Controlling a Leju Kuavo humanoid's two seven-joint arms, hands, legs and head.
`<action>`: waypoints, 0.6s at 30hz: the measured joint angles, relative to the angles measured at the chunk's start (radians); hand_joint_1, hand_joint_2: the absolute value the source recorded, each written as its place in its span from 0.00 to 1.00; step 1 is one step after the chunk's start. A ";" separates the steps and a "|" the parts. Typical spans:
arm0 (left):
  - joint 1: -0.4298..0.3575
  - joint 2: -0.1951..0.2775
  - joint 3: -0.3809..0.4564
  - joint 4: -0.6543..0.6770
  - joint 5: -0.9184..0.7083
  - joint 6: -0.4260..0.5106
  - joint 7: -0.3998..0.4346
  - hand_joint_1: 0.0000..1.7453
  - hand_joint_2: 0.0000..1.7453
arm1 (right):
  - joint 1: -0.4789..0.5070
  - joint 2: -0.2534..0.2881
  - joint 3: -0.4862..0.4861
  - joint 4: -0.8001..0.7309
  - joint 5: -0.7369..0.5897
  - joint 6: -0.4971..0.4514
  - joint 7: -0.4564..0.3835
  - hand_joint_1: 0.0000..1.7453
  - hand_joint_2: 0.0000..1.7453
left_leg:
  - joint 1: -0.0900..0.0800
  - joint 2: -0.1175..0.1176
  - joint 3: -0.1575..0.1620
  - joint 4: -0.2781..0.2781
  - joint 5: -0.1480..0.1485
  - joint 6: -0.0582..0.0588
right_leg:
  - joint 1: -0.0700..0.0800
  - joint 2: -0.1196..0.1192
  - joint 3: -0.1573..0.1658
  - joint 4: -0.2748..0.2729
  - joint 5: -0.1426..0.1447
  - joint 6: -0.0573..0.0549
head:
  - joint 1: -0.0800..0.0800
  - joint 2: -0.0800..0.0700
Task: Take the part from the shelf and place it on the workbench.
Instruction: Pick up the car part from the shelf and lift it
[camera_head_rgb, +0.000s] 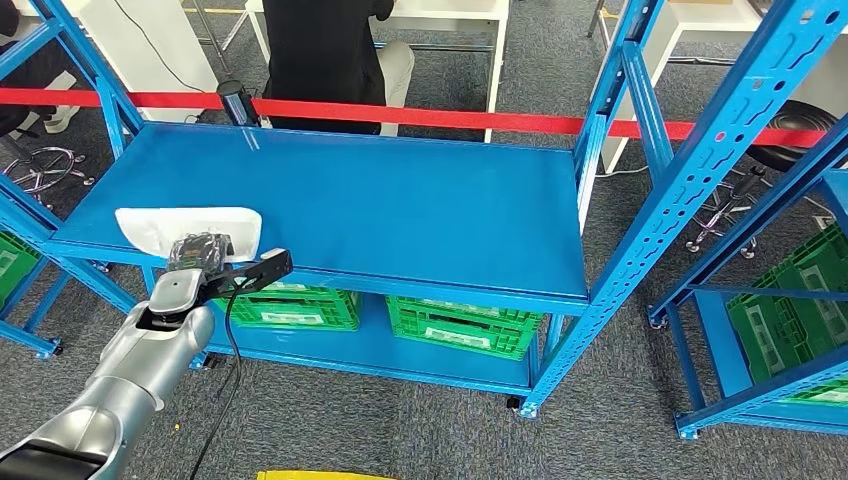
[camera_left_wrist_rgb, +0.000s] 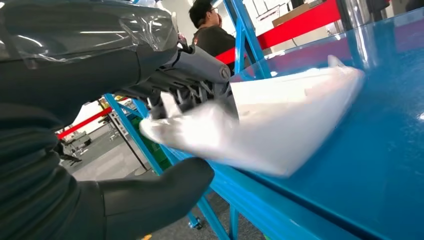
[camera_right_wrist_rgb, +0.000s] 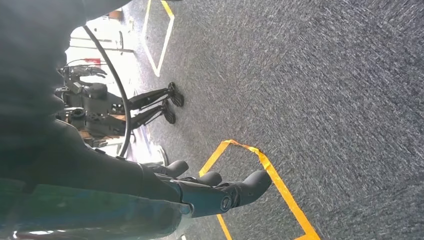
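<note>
Left hand (camera_head_rgb: 200, 250) is gripping the white part (camera_head_rgb: 190, 226) at the blue shelf's (camera_head_rgb: 400, 210) front-left edge; right hand (camera_right_wrist_rgb: 220, 192) is hanging empty, fingers loosely extended.

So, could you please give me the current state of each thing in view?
white part: on the blue shelf, at its front edge, gripped.
left hand: grips the part.
right hand: hangs over the floor, fingers apart, holding nothing.
green crates: on the lower shelf.
</note>
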 joint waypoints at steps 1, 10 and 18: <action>0.000 0.000 0.000 -0.004 -0.001 -0.001 0.000 1.00 1.00 | 0.000 0.000 0.000 0.000 -0.002 0.000 0.000 0.00 1.00 | 0.000 0.000 0.000 0.000 0.000 0.000 | 0.000 0.000 0.000 0.000 0.000 0.000 | 0.000 0.000; -0.019 -0.014 -0.001 -0.020 -0.021 -0.022 -0.013 1.00 1.00 | 0.021 -0.027 0.000 -0.046 -0.033 -0.053 0.000 0.00 1.00 | 0.000 0.000 0.001 0.000 0.000 0.000 | 0.000 0.000 0.000 0.000 0.000 0.000 | 0.000 0.000; -0.023 -0.026 -0.003 -0.016 -0.022 -0.021 -0.017 1.00 1.00 | 0.031 -0.045 0.001 -0.080 -0.038 -0.062 0.000 0.00 1.00 | 0.000 0.000 0.001 0.000 0.000 0.000 | 0.000 0.000 0.000 0.000 0.000 0.000 | 0.000 0.000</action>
